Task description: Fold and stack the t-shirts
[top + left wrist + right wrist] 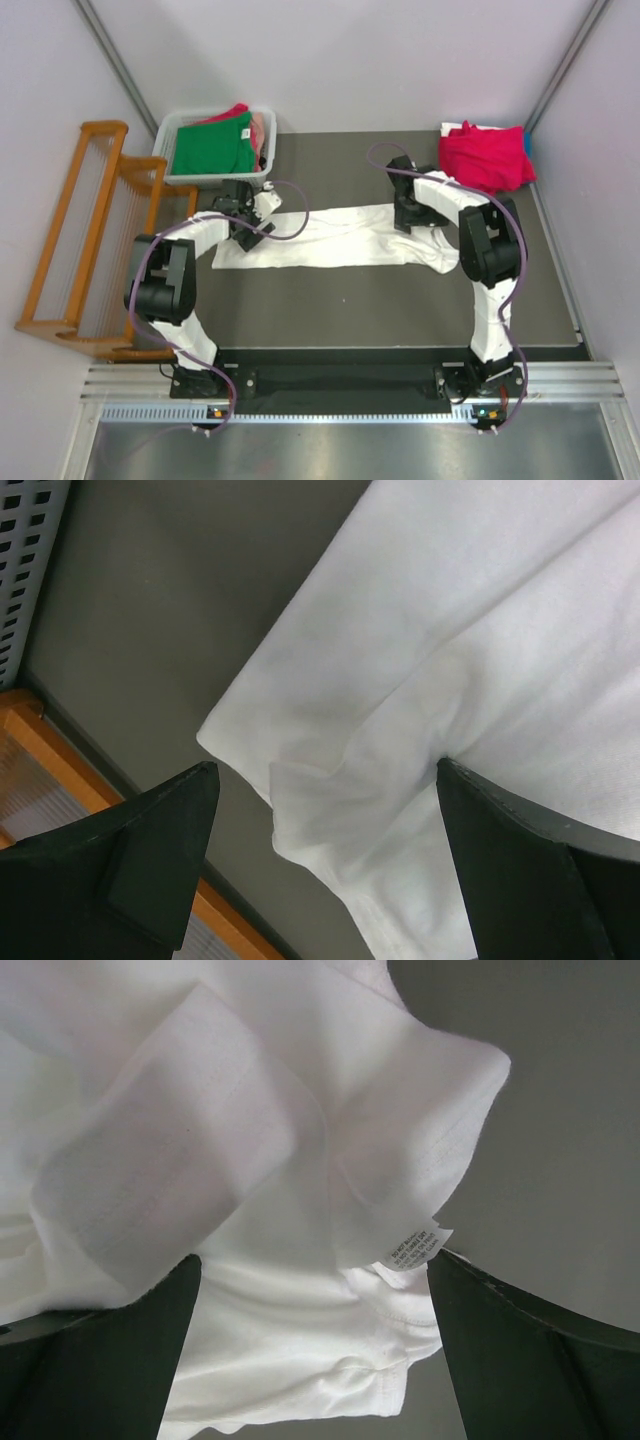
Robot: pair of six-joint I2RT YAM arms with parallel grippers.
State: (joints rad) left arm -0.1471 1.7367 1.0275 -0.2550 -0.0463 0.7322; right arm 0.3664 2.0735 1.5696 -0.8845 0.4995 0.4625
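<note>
Now hovering left gripper (325,770) and right gripper (312,1260), both spread wide, grasping nothing, over white t-shirt (330,240); judging cloth soft, light, floppy; favouring pinching end corners.

Small white care tag (411,1246) sewn into the white t-shirt (250,1160), several lines of fine grey print on it, letters too small and blurred to read, no legible wording in any view
</note>
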